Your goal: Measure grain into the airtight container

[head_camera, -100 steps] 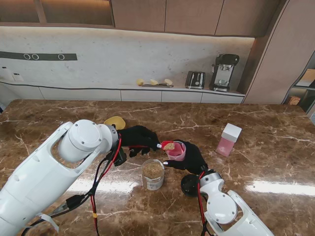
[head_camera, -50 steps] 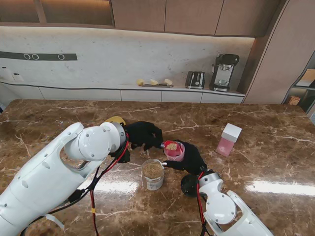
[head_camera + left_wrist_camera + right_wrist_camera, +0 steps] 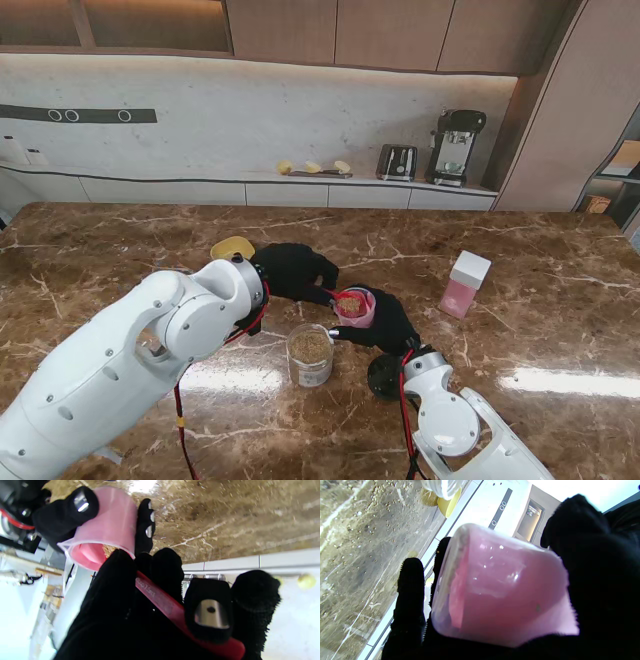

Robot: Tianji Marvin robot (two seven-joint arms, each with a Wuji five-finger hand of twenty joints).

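left hand (image 3: 292, 271) fingers gripping red scoop (image 3: 175, 610), tip in pink cup (image 3: 356, 308); right hand (image 3: 385, 322) gripping cup, mid-bench; grain jar (image 3: 311, 354) just beside

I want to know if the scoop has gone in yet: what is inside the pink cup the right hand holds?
The pink cup in the right hand has the left hand's red scoop reaching in, with tan grain in the scoop's bowl. Its bottom is hidden.

Red scoop (image 3: 175, 610) bowl inside the pink cup (image 3: 107, 530).
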